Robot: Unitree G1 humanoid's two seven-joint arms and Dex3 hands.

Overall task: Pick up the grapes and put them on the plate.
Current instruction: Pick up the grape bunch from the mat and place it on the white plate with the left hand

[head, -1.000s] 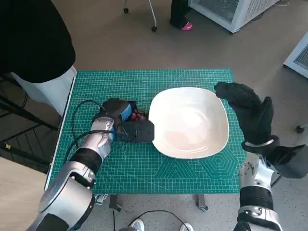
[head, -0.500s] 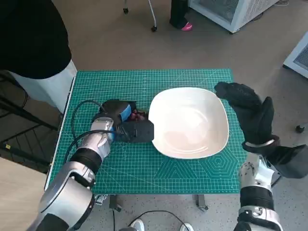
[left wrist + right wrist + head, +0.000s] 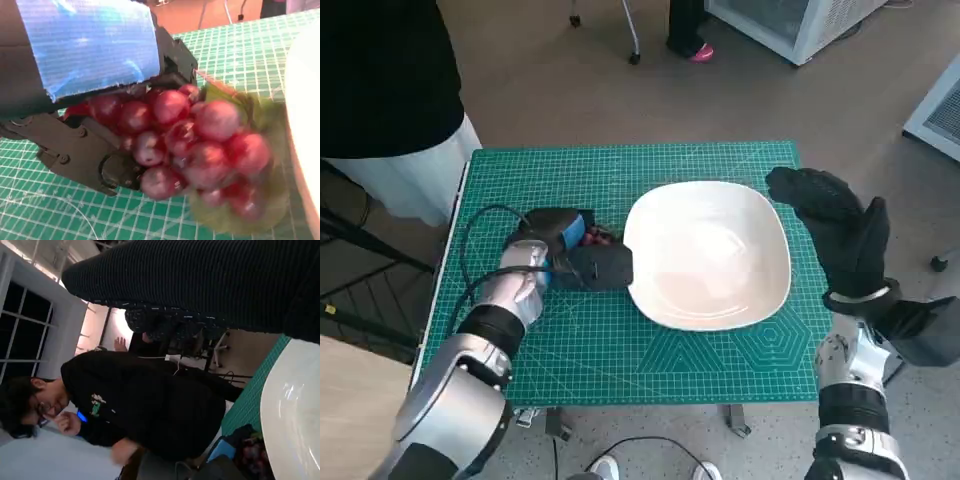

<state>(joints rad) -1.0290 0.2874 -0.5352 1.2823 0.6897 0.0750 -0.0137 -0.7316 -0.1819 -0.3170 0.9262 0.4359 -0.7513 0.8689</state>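
Note:
A bunch of red grapes with a green leaf sits on the green mat, just left of the white plate. My left hand wraps around the bunch. In the left wrist view its blue-taped back covers the grapes from above and its black fingers curl under them. From the head view only a few grapes peek out past the hand. My right hand hovers by the plate's right rim, holding nothing, its fingers apart. The right wrist view shows the plate and grapes.
A person in a black top leans close to the table's left side, and also shows in the right wrist view as a person. A black cable loops on the mat by my left forearm. White cabinets stand beyond the table.
The whole head picture has shifted slightly, so the camera moved. Both hands, the grapes and the plate keep their places relative to each other.

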